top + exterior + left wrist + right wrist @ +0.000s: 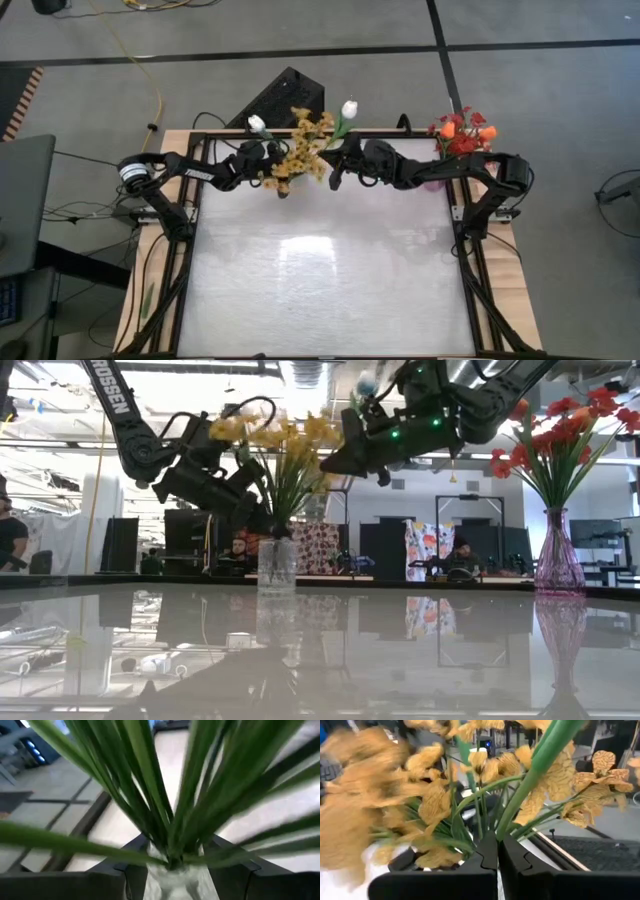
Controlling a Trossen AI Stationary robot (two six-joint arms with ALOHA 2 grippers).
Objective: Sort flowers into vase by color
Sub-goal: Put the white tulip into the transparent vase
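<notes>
A clear glass vase [277,565] at the table's far edge holds yellow sprays [300,150] on green stems [172,820]. A white tulip bud [257,123] shows beside them, its stem running toward that vase. My left gripper [172,870] is open, with a finger on each side of the stem bundle just above the vase mouth. My right gripper [497,850] is to the right of the sprays, shut on a second white tulip [349,108]. A pink vase [558,555] at the far right holds red clusters and orange buds [462,130]. My right gripper pinches the white tulip's green stem [506,827] between its two fingertips. It reaches in from the table's right, with the fingers lying across the stem. The flower is lifted clear of the table. The stem slants up from the fingers, with the bud [365,382] on top.
Both vases stand along the table's far edge, and the two grippers [272,160] [335,172] work close together there. The glossy white table top [320,270] stretches toward the near edge. People and equipment show in the room beyond.
</notes>
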